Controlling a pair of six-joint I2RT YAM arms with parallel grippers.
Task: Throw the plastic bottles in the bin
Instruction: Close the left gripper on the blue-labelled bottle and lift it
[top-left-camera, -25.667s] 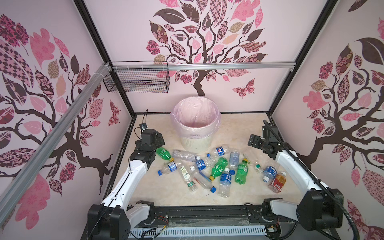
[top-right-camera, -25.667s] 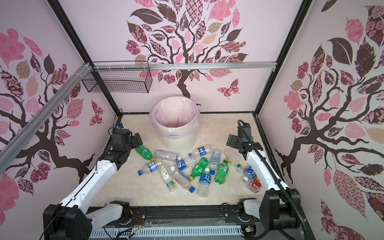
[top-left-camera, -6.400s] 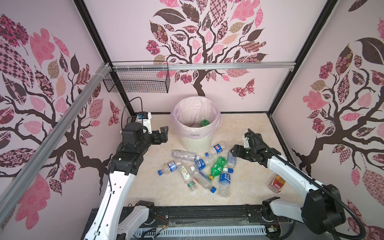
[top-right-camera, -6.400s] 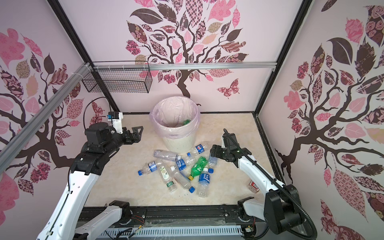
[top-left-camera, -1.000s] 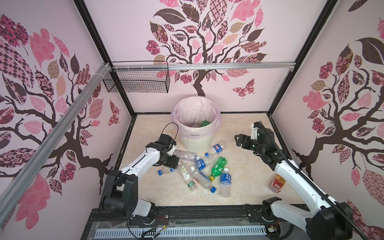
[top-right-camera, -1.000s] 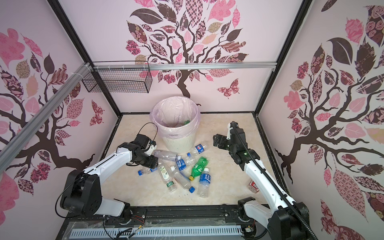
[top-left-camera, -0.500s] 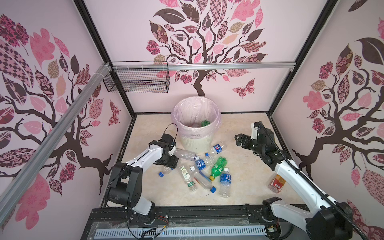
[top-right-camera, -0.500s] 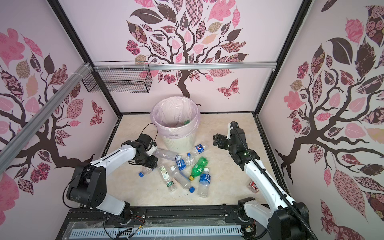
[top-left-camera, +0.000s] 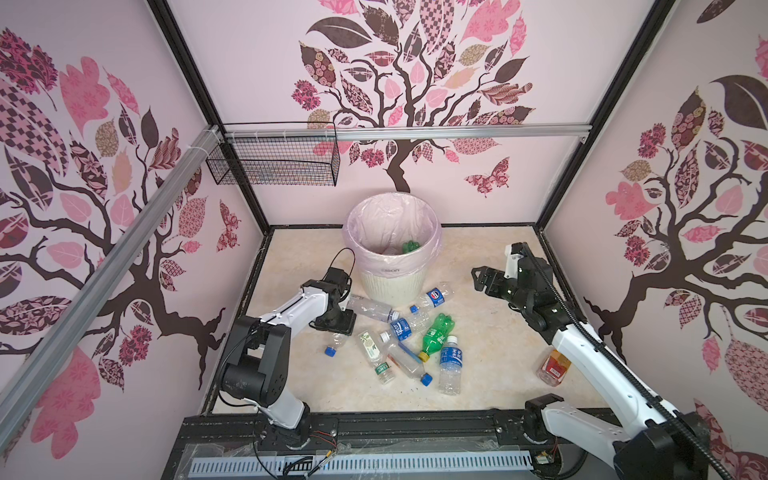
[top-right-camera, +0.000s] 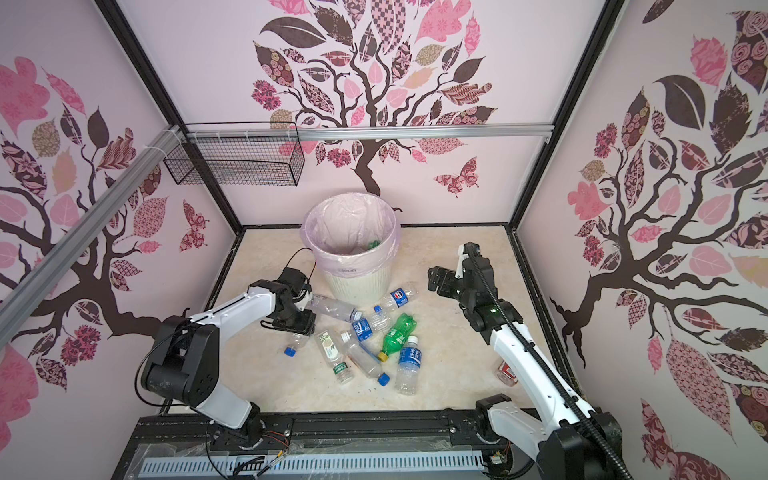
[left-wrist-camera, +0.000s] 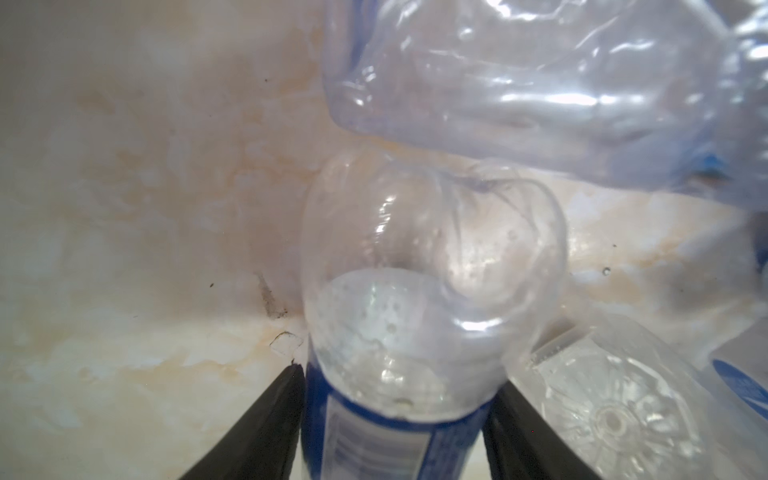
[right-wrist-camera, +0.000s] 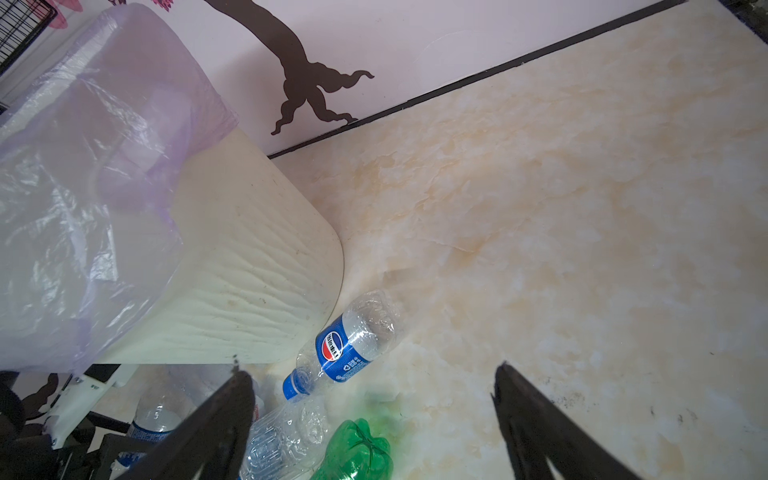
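Left gripper (top-left-camera: 337, 329), raised beside the bin's rim in the earlier frame, is now down at the floor, left of the pile. Right gripper (top-left-camera: 478, 277) has drawn back from the pile toward the right of the frame.

- Left claw: in the wrist view both black fingers (left-wrist-camera: 266, 415) press against the sides of a blue-labelled bottle (left-wrist-camera: 415, 291) that lies on the floor (top-left-camera: 490, 332). Its cap end is cut off at the frame's lower edge.
- In both top views the wrist body hides those fingers and most of that bottle. Only its neck and blue cap (top-left-camera: 330, 351) poke out below the gripper.
- A crushed clear bottle (left-wrist-camera: 540, 83) fills the upper right of the left wrist view, blurred. Whether it touches the gripped one I cannot tell.
- Right claw: fingers spread wide with nothing between them, hovering above the floor right of the bin (top-left-camera: 390, 286).
- Bin stands at centre rear with a pink liner (top-left-camera: 357, 224) over its rim. One green bottle (top-left-camera: 409, 247) shows inside; the near wall hides the rest of the bottom.
- Loose bottles lie in the centre below the bin, among them a Pepsi bottle (top-left-camera: 433, 296) just beside its base.
- A red-labelled bottle (top-left-camera: 552, 365) sits lower right, partly behind the right arm.
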